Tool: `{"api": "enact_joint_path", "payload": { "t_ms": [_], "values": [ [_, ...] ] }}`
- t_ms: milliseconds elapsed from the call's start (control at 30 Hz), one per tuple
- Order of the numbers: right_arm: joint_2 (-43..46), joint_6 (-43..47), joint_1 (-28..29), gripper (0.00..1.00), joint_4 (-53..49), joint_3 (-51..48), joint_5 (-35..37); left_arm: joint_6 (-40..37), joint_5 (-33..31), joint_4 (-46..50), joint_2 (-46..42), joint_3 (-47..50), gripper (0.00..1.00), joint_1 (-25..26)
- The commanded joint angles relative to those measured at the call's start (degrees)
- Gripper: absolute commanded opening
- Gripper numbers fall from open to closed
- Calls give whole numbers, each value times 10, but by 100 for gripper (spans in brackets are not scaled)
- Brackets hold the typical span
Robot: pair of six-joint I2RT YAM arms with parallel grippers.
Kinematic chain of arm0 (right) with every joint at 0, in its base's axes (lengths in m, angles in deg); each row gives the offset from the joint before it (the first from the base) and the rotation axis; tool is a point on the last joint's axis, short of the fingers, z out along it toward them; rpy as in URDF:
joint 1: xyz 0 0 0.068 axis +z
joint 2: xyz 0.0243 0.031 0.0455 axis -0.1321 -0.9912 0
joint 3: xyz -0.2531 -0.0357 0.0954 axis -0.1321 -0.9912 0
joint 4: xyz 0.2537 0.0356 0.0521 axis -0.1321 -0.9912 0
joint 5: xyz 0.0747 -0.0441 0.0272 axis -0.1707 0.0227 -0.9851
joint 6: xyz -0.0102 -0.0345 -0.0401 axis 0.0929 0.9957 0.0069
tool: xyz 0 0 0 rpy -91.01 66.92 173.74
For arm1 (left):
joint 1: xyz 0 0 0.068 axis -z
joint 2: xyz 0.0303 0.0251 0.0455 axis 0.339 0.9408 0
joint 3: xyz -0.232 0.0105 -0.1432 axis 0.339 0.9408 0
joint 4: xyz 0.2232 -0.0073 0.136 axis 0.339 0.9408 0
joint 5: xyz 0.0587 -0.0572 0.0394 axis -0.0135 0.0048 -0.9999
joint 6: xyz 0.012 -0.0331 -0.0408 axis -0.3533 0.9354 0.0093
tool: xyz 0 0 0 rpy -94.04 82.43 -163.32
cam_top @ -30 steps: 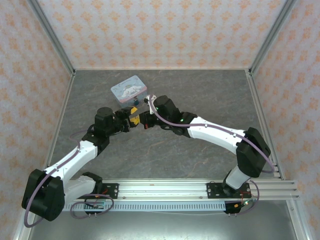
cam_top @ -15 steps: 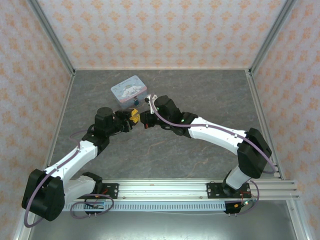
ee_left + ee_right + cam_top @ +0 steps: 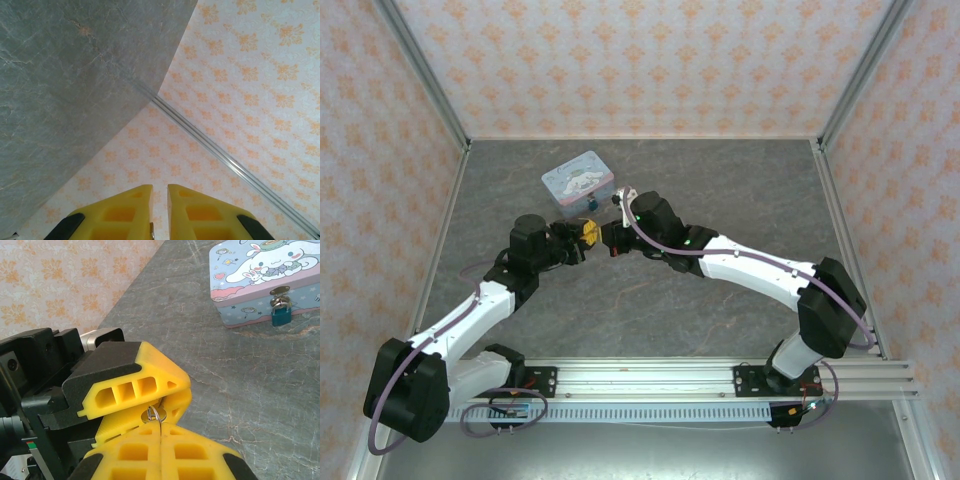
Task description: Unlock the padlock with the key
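Mid-table, right gripper (image 3: 161, 439) is pinching tiny silver metal key (image 3: 154, 415), fully shut; left gripper (image 3: 160, 190) is nearly closed round it, grip unclear. Hand-over step, probably. Tiny teal padlock (image 3: 281, 315) is hanging on light blue cartoon tin (image 3: 250, 275). Next: 1 arm aiming key into keyhole.

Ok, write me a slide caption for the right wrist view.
Left gripper closes round the key that right gripper pinches; beyond, the padlock hangs from the tin.
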Motion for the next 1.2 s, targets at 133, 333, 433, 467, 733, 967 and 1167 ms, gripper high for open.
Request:
{"api": "enact_joint_path", "payload": {
  "t_ms": [133,333,433,467,733,967,1167],
  "values": [
    [23,-5,-1,0,17,-9,17,-9,-7,13,-8,-11,14,4],
    [26,-10,-3,0,22,-15,14,-16,-7,18,-7,-13,8,4],
    [26,-9,-5,0,21,-16,11,-26,-7,30,-8,-20,3,4],
    [28,-10,-7,0,18,-17,11,-32,-7,35,-8,-21,0,4],
    [72,-42,-36,27,58,-56,-45,-257,-55,176,-20,-123,0,4],
    [135,-142,-87,49,215,-138,-146,-575,-79,186,-31,-226,0,13],
    [140,-252,-110,60,439,-180,-209,-737,-36,108,-35,-251,0,49]
  ]
}}
